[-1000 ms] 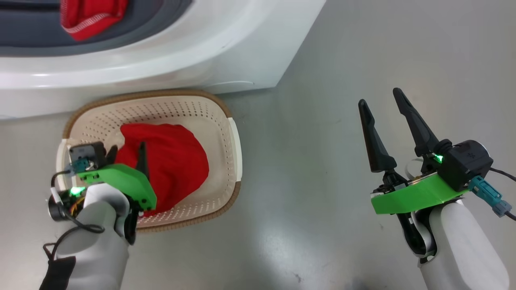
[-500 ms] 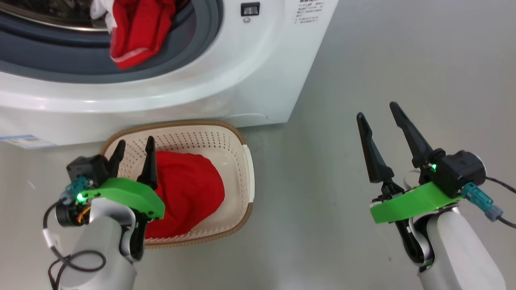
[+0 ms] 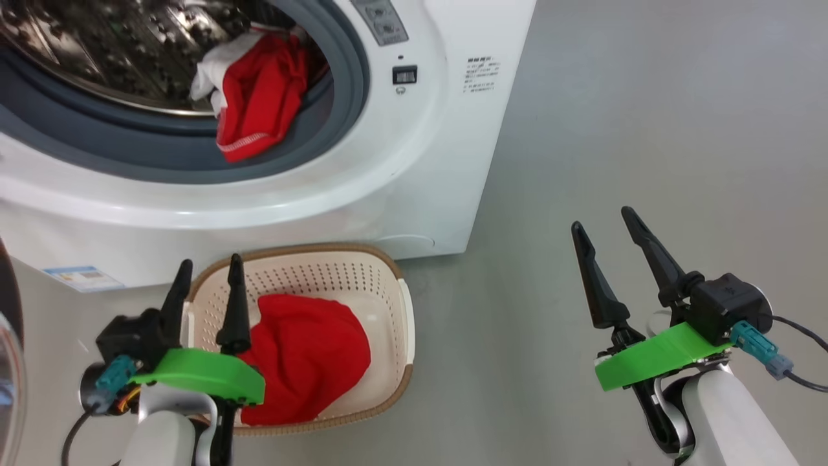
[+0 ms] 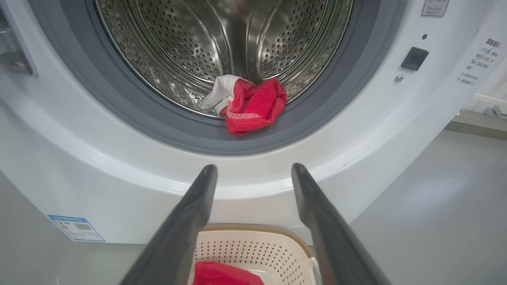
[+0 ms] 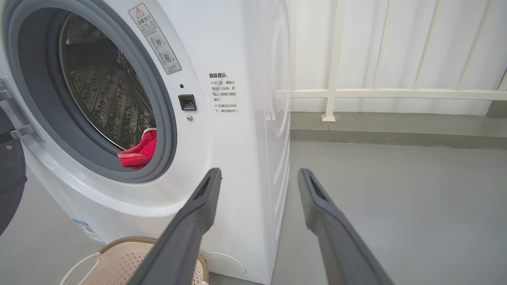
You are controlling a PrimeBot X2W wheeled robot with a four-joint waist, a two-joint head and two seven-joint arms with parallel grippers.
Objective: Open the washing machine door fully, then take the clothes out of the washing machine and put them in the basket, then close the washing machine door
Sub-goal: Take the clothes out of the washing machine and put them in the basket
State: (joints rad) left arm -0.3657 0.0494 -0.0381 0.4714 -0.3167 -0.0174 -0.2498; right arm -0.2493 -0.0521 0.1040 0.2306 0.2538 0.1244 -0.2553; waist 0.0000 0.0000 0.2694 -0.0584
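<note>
Left pincer (image 3: 209, 264) gapes wide and empty over the left rim of the basket (image 3: 394, 304), which contains a red garment (image 3: 310, 356); right pincer (image 3: 601, 220), equally wide, hovers near-right of the washing machine (image 3: 414, 168).

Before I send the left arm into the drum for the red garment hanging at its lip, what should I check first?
1. left gripper open and empty: ok.
2. right gripper open, empty, off to the side over bare floor: ok.
3. washing machine door swung off the opening: ok; fully open: cannot tell.
4. hanging garment at the drum's front, draped onto the gasket: ok.
5. basket below the opening, with room beside the folded garment lying in it: ok.
6. drum otherwise empty: cannot tell.
</note>
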